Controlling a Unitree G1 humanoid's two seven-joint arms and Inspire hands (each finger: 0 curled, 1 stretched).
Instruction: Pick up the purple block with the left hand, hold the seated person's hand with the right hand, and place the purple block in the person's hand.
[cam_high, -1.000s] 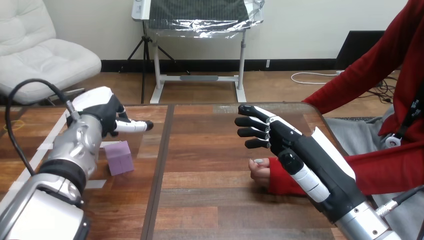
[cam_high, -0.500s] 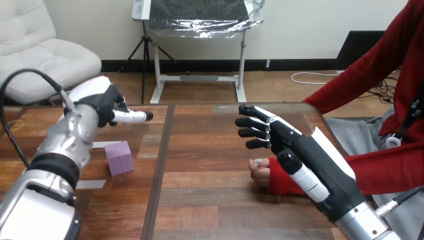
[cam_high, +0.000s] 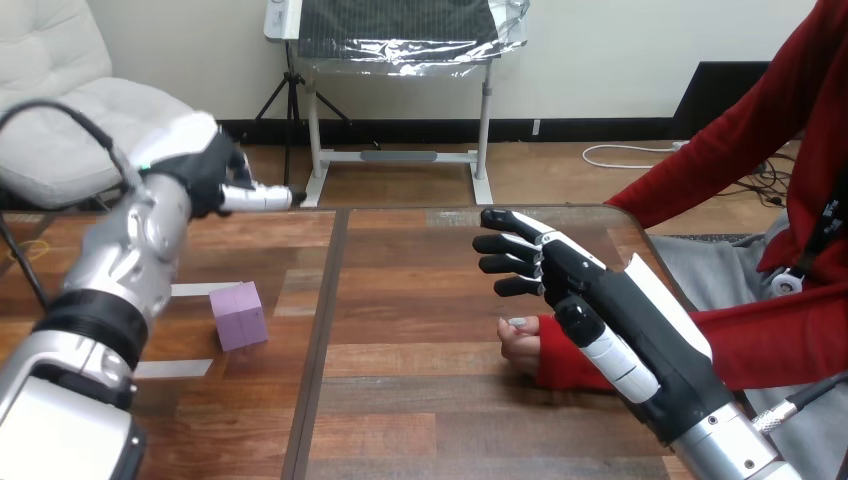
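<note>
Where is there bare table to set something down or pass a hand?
Free: the strip of table between the purple block and the right hand, and the near edge. Crowded: the right side, where the right hand is beside the person's hand.

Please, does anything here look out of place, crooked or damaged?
Nothing is spilled or broken. The purple block sits slightly turned against the planks of the table, untouched; the left hand hangs in the air beyond it. The right hand is open over the person's hand, not holding it.

The left hand (cam_high: 195, 165) has risen farther from the purple block (cam_high: 238, 315).
</note>
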